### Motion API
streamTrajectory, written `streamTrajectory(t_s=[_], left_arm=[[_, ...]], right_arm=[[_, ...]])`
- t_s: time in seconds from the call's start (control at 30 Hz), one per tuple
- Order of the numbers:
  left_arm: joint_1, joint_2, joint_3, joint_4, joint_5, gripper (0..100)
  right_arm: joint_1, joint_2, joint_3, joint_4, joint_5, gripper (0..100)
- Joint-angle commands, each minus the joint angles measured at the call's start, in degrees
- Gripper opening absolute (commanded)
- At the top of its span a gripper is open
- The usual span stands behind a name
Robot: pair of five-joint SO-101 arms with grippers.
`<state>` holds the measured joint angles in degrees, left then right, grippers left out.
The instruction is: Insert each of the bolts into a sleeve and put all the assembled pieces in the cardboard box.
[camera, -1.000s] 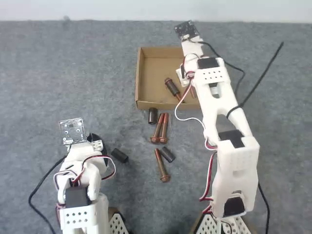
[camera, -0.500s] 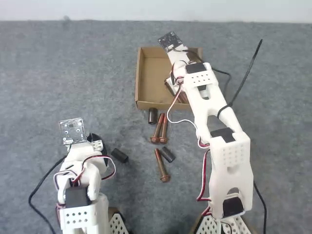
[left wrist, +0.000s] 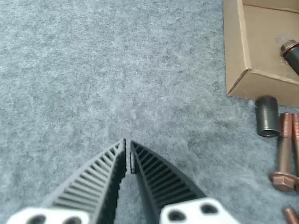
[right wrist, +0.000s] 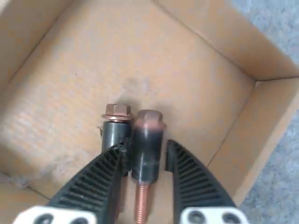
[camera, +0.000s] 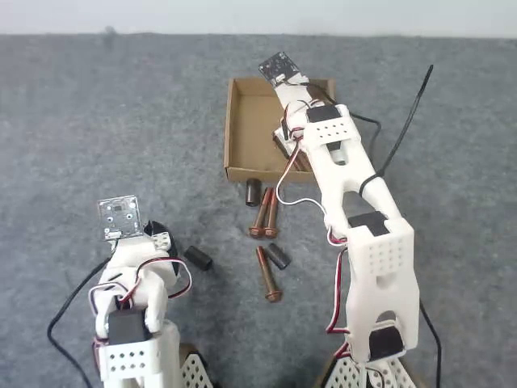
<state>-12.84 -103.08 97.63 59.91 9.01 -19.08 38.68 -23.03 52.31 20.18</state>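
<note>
Grey felt-like cloth covers the counter (camera: 97,105) right up to a pale wall (camera: 161,16) at the far edge. The cardboard box (camera: 233,121) sits toward the far middle. Inside it the right tool (right wrist: 145,150) is opening around a sleeved bolt (right wrist: 148,140), just beside a second sleeved bolt (right wrist: 113,130). The left tool (left wrist: 127,143) hangs by its own base, fingers pinched together. Before the box's near wall lie a loose sleeve (camera: 253,191), paired bolts (camera: 266,212), a single bolt (camera: 268,276), a middle sleeve (camera: 278,255) and a left-hand sleeve (camera: 197,258). Broad cloth stretches left of the box.
</note>
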Motion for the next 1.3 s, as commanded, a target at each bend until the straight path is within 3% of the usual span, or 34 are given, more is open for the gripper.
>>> streamTrajectory(t_s=[0.0, 0.23, 0.43, 0.67, 0.93, 1.27], left_arm=[[-0.35, 0.00, -1.01, 0.00, -0.79, 1], [-0.35, 0.00, -1.01, 0.09, -3.25, 1], [-0.35, 0.00, -1.01, 0.18, -3.25, 1], [-0.35, 0.00, -1.01, 0.18, -3.34, 1], [-0.35, 0.00, -1.01, 0.18, -3.34, 1], [-0.35, 0.00, -1.01, 0.26, -3.34, 1]], right_arm=[[0.13, -1.80, -3.08, 0.75, -0.62, 9.6], [-0.04, -8.40, -3.08, 5.93, -1.05, 0.8], [-1.36, -15.08, -3.08, 16.04, -1.32, 0.7], [-3.74, -22.81, -3.08, 28.09, -11.25, 0.7], [-9.80, -26.59, -2.90, 44.26, -17.14, 0.7], [-12.88, -26.33, -2.73, 47.96, -26.46, 0.9]])
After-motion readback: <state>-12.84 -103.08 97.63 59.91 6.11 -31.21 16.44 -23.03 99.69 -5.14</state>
